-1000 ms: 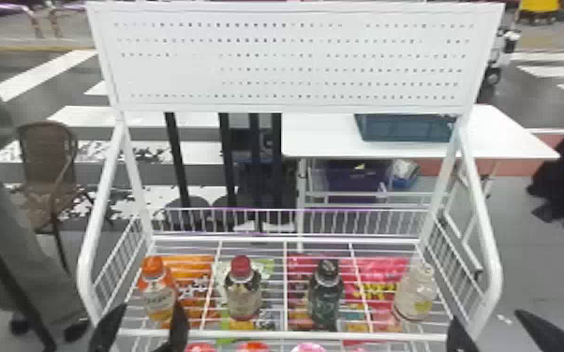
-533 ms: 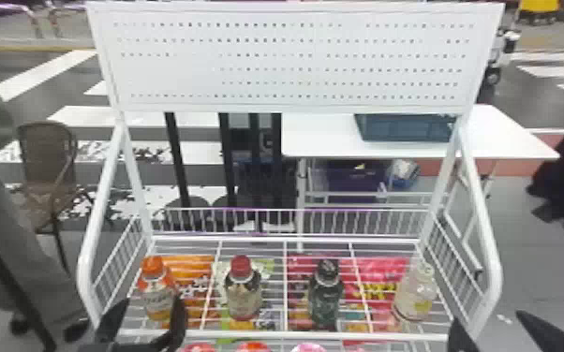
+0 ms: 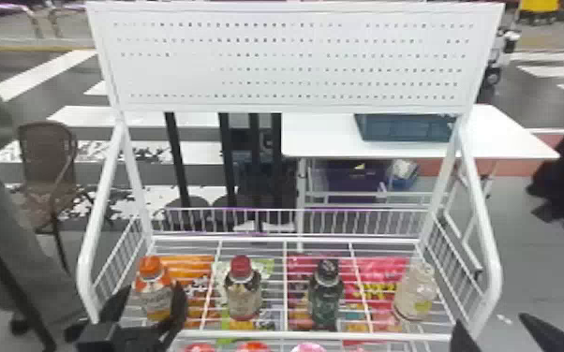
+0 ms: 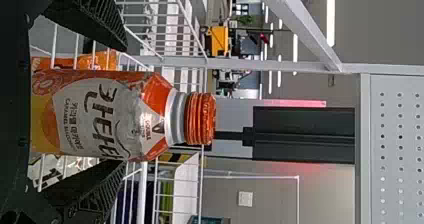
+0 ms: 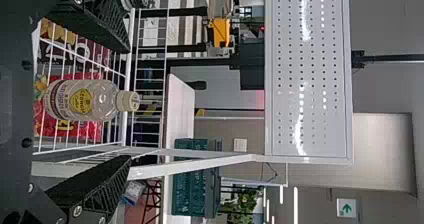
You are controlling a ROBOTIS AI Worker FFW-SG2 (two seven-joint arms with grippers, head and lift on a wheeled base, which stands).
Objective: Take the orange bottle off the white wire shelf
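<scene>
The orange bottle (image 3: 153, 290) stands upright at the left end of the white wire shelf (image 3: 314, 335). My left gripper (image 3: 147, 304) is open around it, one finger on each side. In the left wrist view the orange bottle (image 4: 110, 115) lies between the spread fingers of the left gripper (image 4: 125, 106), with gaps beside its cap and shoulder. My right gripper (image 3: 492, 327) is parked open at the shelf's right front corner. In the right wrist view the right gripper (image 5: 130, 104) has nothing held, and a clear bottle stands beyond its fingers.
A red-capped bottle (image 3: 243, 288), a dark bottle (image 3: 325, 295) and the clear bottle (image 3: 414, 292) stand along the shelf to the right. Snack bags lie beneath the wires. Side rails (image 3: 482, 243) and a perforated board (image 3: 290, 56) frame the shelf. Behind stands a white table (image 3: 323, 140).
My left gripper has moved forward and up toward the orange bottle, its fingers now on both sides of it. The orange bottle has shifted slightly left; the other bottles and the right gripper have kept their places.
</scene>
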